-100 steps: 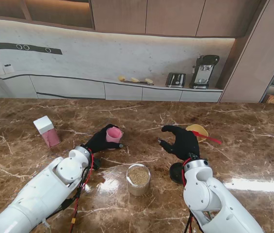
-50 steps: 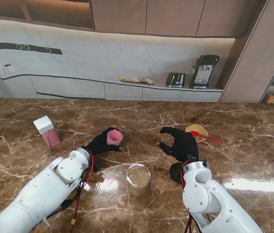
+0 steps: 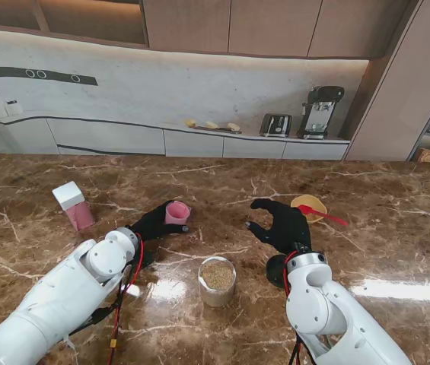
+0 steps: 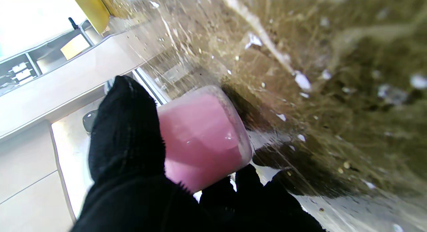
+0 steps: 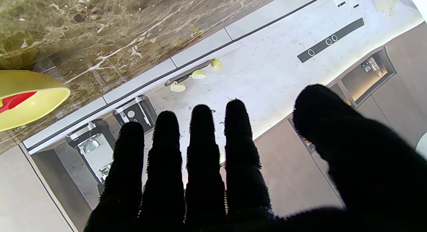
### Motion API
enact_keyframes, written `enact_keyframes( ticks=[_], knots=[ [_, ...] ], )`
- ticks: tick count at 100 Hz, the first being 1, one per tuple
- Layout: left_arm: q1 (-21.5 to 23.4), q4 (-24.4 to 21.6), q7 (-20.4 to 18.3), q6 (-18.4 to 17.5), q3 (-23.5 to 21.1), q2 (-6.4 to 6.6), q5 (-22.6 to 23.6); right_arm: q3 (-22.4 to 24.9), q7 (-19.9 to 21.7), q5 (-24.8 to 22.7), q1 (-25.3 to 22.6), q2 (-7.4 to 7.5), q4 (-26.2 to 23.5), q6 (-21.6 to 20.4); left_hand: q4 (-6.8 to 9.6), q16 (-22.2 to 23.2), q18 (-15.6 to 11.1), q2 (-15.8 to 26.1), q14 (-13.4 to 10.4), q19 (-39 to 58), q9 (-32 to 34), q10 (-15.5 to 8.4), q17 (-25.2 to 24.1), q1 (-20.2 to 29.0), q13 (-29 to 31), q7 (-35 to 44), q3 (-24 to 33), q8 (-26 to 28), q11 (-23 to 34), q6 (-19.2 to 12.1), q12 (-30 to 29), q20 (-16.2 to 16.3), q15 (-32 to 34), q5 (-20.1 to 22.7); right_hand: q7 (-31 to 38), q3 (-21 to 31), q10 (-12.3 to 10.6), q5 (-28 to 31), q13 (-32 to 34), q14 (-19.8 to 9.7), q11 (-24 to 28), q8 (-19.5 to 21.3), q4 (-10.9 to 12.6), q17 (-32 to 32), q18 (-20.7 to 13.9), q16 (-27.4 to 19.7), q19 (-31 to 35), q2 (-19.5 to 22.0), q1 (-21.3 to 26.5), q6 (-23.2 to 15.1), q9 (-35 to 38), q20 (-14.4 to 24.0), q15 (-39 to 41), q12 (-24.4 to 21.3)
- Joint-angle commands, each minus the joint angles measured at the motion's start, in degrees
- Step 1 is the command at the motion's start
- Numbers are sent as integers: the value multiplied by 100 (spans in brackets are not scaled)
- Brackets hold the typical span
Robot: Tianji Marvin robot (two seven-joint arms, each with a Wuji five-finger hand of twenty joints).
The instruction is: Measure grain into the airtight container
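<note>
Stand view — left hand [image 3: 156, 222] gripping pink cup [image 3: 176, 212], right hand [image 3: 281, 224] spread

Two arms, left [image 3: 62, 300] and right [image 3: 332, 319], were cased in smooth glossy white shells, built of rounded cylindrical segments with a disc-shaped cap at each wrist joint. Each ended in a five-finger hand, left hand [image 3: 154, 221] and right hand [image 3: 281, 223], fully covered by a black fabric glove whose nap showed as fuzzy fibres along the fingers [image 5: 203, 158] (clearest in the right wrist view). Thin red cables [image 3: 127, 293] ran beside black ones along the outside of the left forearm, and a short red cable looped at the right wrist [image 3: 289, 258] over a dark cuff.
</note>
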Motion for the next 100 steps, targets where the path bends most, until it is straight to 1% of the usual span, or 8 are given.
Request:
enact_keyframes(
  ticks=[1,39,40,41,42,49,81,100],
  knots=[
    [65,145,-31,101,-29,44,-9,10,62,22,-56,-17,7,-9,212,-37,795,1349,-150,-224,-171,-23,21,91,-329,106,687,62,13,-761,15,-198,-121,766,-88,22,-17,-80,-149,-103,27,-8,258,-82,-130,-63,-114,91,-260,-175,-16,-126,-53,-34],
    [133,148,-39,131,-59,122,229,85,33,-32,-111,-9,-28,-65,451,97,851,746,-49,-187,-186,-27,15,104,-345,216,948,-1274,56,-545,104,-127,-76,298,-92,43,-22,-79,-142,-101,15,-1,243,-81,-129,-53,-123,45,-213,-166,-16,-99,-59,-21],
    [136,147,-39,130,-62,123,233,86,33,-31,-112,-9,-30,-66,381,201,860,605,-42,-222,-184,-28,12,-238,-328,361,1520,-1582,48,-550,120,-4,-135,245,-91,45,-24,-78,-139,-103,14,-1,244,-80,-128,-54,-125,46,-211,-166,-13,-99,-60,-22],
    [139,146,-37,127,-65,125,239,87,34,-31,-114,-9,-31,-67,381,201,860,605,-42,-222,-184,-28,12,-238,-328,361,1520,-1582,48,-550,120,-4,-135,245,-91,43,-23,-77,-136,-106,12,-1,243,-78,-130,-55,-126,46,-216,-174,-11,-99,-62,-23],
    [143,145,-34,123,-68,128,247,87,34,-32,-116,-8,-33,-67,350,171,874,338,-33,-191,-170,-21,9,-969,-343,243,2761,-1535,63,-543,119,-51,-53,234,-92,44,-24,-77,-134,-107,10,-1,243,-76,-131,-56,-127,46,-214,-173,-11,-100,-63,-24],
    [168,139,18,98,-89,140,324,93,50,-42,-132,-3,-47,-67,305,214,905,-7,9,-187,-151,9,3,-1523,-339,119,3662,-1749,69,-506,141,21,-28,211,-96,48,-24,-81,-138,-104,-7,-2,242,-72,-130,-69,-137,45,-212,-168,-8,-102,-83,-36],
    [288,33,117,19,-263,210,548,124,91,-94,-198,13,-172,-62,313,219,1021,-752,118,-173,-167,79,-16,-1929,-330,-1117,4104,-2325,68,-251,192,138,-1,173,-116,31,-31,-120,-160,-101,-26,-5,233,-88,-130,-85,-162,30,-206,-175,-26,-104,-109,-50],
    [334,-6,160,-63,-350,237,627,124,102,-115,-203,19,-194,-68,302,213,1086,-950,176,-173,-259,165,-27,-2043,-321,-2510,4181,-2938,78,-122,240,173,-3,182,-119,24,-24,-121,-164,-102,-22,-2,234,-91,-129,-87,-173,27,-201,-168,-17,-101,-115,-49]
  ],
)
